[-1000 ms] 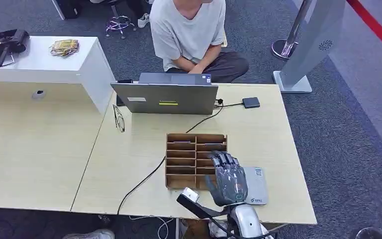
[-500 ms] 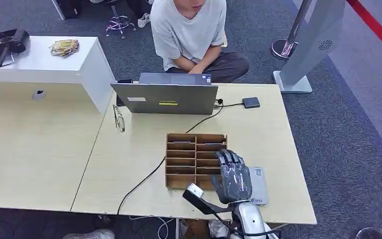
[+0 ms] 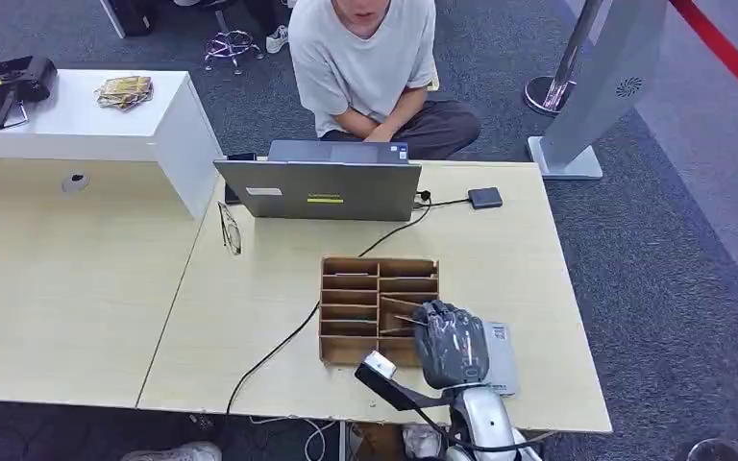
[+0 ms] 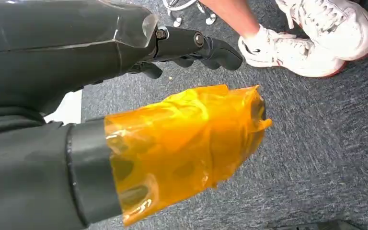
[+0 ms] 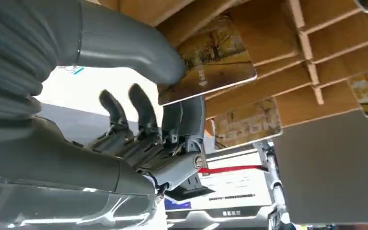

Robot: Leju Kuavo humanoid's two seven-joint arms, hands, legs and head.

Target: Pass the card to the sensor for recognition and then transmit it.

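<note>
Golden-brown and printed with an autumn-tree picture, the card (image 5: 211, 57) you are after sits pinched between the thick thumb and the darker fingers (image 5: 184, 117) of the right hand (image 3: 450, 343), one end caught in the grip and the rest still inside a slot of the wooden organiser (image 3: 378, 309). That organiser stands near the front edge of the table (image 3: 500, 250), with the grey sensor pad (image 3: 500, 357) just beside it toward the right corner.

Treat the card as thin, light, stiff and likely slick: a flat pinch across its faces near one short end looks right, and you should expect it to pivot if the grip is loose.

Small white print on the card is too fine to read; the pad's label is also unreadable.

Your left hand (image 4: 124, 139) hangs over grey carpet, thumb wrapped in amber film, fingers extended, holding nothing.
</note>
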